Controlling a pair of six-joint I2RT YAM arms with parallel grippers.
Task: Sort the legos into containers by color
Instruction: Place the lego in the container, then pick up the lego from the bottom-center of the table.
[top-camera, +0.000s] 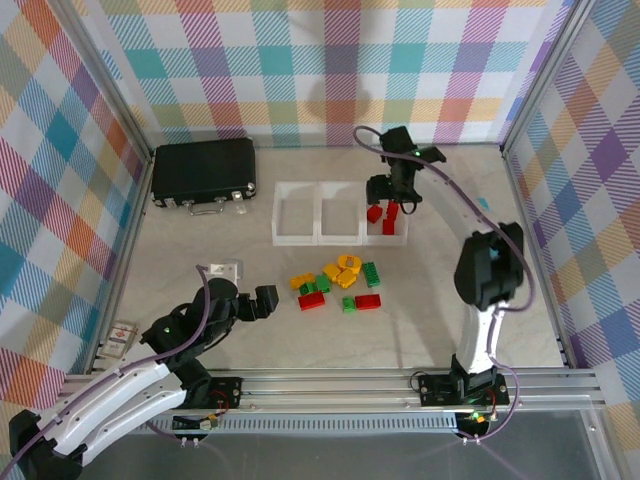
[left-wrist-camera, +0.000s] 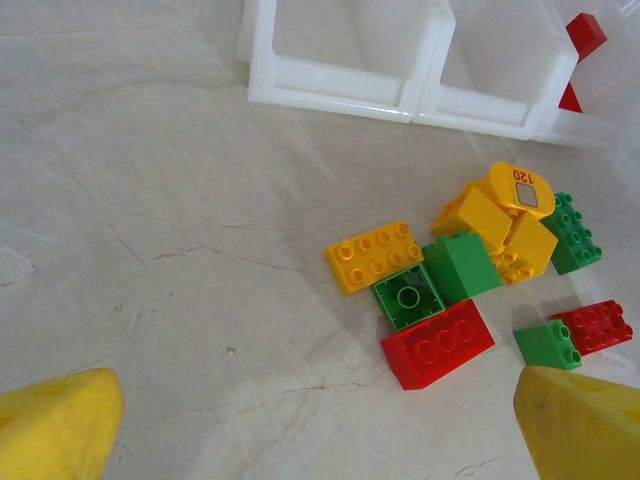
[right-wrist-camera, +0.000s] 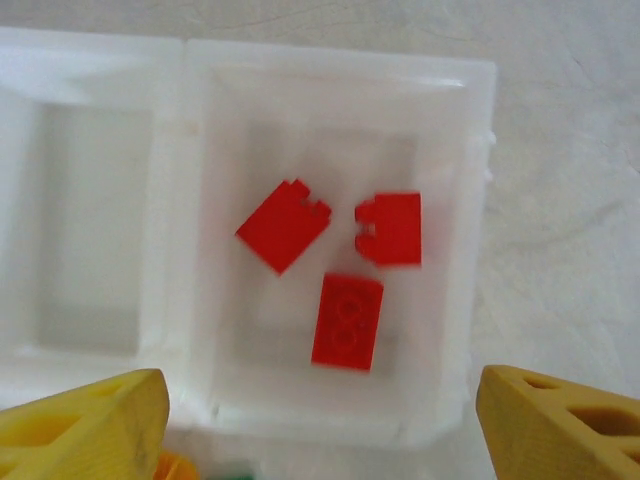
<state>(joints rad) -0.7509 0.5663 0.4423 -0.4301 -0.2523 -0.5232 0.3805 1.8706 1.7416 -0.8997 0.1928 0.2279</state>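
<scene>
Loose bricks (top-camera: 335, 283) sitting in a pile in middle of table (top-camera: 190, 250): yellow, green, couple of reds mixed in. Three red bricks (right-wrist-camera: 345, 320) lying in right-end bin of bin row (top-camera: 298, 240), at 12 o'clock from pile.

Right gripper (top-camera: 392, 192) hovering over that bin, fingers apart, carrying nothing. Left gripper (top-camera: 264, 298) hanging at 9 o'clock of pile, fingers wide apart, nothing in them.

Guessing reds are being sorted right now. Next move is calling for grabbing big red brick (left-wrist-camera: 437, 343) at pile's near edge without dragging green neighbour (left-wrist-camera: 408, 296) along.

The number "120" is printed in red on a yellow rounded lego (left-wrist-camera: 505, 190), just beside a small grey sticker (left-wrist-camera: 532, 194) on its top.
</scene>
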